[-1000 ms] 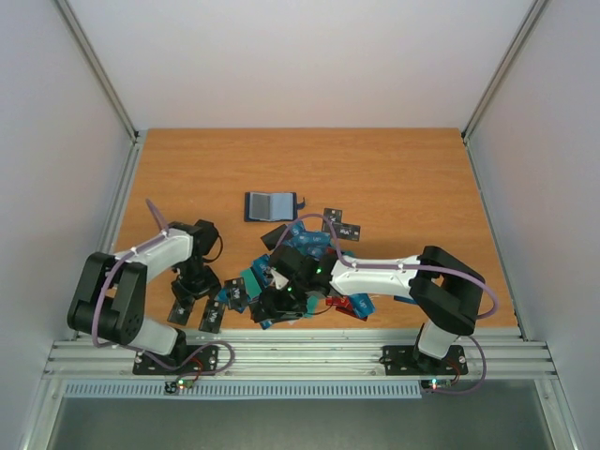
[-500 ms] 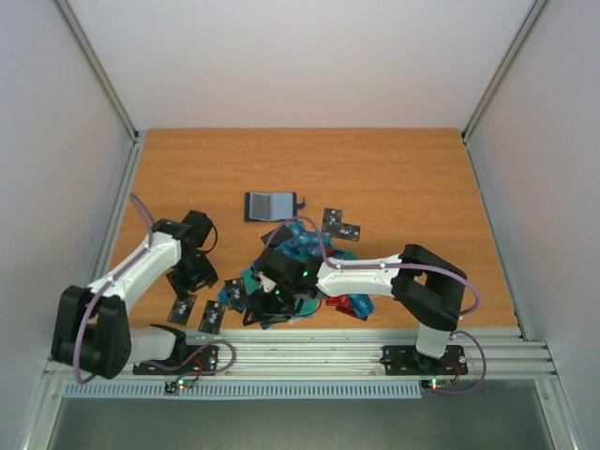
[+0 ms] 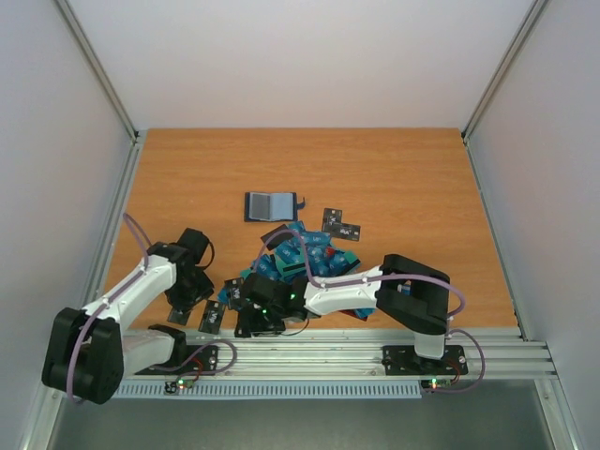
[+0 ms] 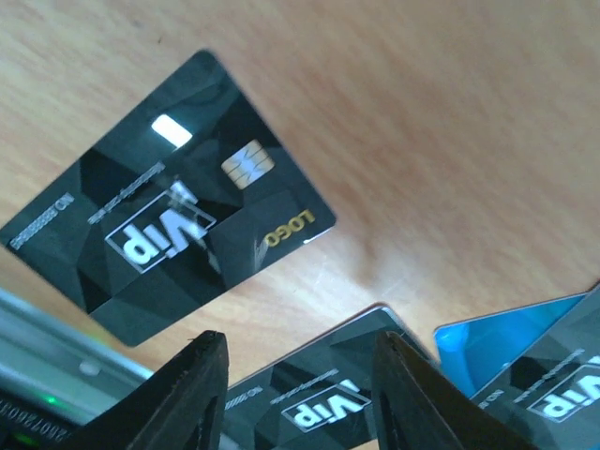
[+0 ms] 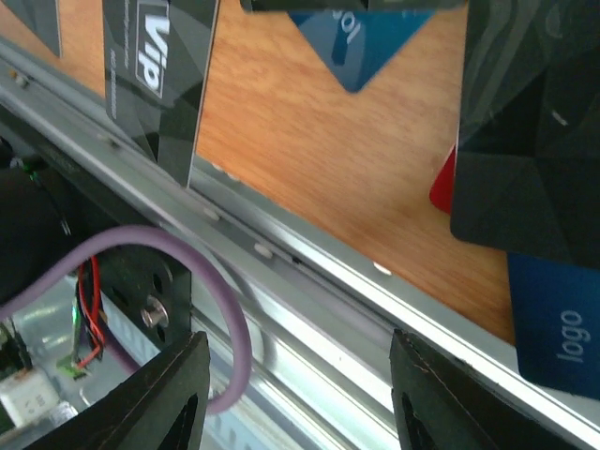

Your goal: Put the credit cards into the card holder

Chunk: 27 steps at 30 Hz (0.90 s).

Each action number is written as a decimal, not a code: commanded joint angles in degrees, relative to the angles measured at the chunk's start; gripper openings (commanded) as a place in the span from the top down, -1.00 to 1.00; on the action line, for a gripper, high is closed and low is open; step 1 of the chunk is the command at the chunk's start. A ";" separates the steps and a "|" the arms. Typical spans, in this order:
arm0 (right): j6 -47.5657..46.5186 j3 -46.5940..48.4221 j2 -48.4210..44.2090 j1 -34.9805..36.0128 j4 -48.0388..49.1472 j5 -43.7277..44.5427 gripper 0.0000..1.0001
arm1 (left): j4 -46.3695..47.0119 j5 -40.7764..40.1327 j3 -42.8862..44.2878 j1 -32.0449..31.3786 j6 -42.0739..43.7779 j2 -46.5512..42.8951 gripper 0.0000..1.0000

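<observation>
The dark navy card holder (image 3: 270, 205) lies open on the table, far from both grippers. The credit cards form a pile of blue, teal, black and red (image 3: 305, 253) mid-table. My left gripper (image 3: 190, 298) is open and empty, low over two black VIP cards (image 4: 173, 234) (image 4: 323, 394); the nearer one lies between its fingers, with a blue card (image 4: 497, 337) beside it. My right gripper (image 3: 249, 323) is open and empty at the table's near edge, over the metal rail (image 5: 309, 309). Black (image 5: 159, 66), blue (image 5: 356, 37), red (image 5: 445, 183) and navy (image 5: 558, 328) cards lie just beyond it.
The aluminium rail (image 3: 309, 354) runs along the near table edge, with a purple cable loop (image 5: 216, 319) and the left arm's base plate (image 3: 183, 359) close under my right gripper. Two black cards (image 3: 337, 223) lie apart, right of the holder.
My right arm has swung left and nearer, from over the card pile to the near rail. My left arm has stayed at the near left, over the black cards.
</observation>
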 commanded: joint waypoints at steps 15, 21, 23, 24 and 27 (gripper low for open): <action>4.99 -2.48 -0.04 3.74 8.38 17.58 -0.02 | 1.58 2.65 -2.58 1.01 -1.84 -1.20 0.29; 3.14 -0.42 2.19 4.68 9.63 16.14 -0.06 | -0.28 11.26 -1.76 2.62 -1.29 -2.34 0.13; 3.19 0.58 3.01 5.08 9.65 16.20 -0.07 | -1.02 14.88 -2.22 6.06 0.78 -2.30 0.13; 3.09 1.30 3.55 5.37 9.65 16.41 -0.07 | -1.25 16.07 -2.44 7.68 1.74 -2.50 0.13; 3.47 3.17 5.26 6.06 11.99 17.37 -0.07 | -2.24 17.86 -1.99 12.25 4.02 -3.37 0.14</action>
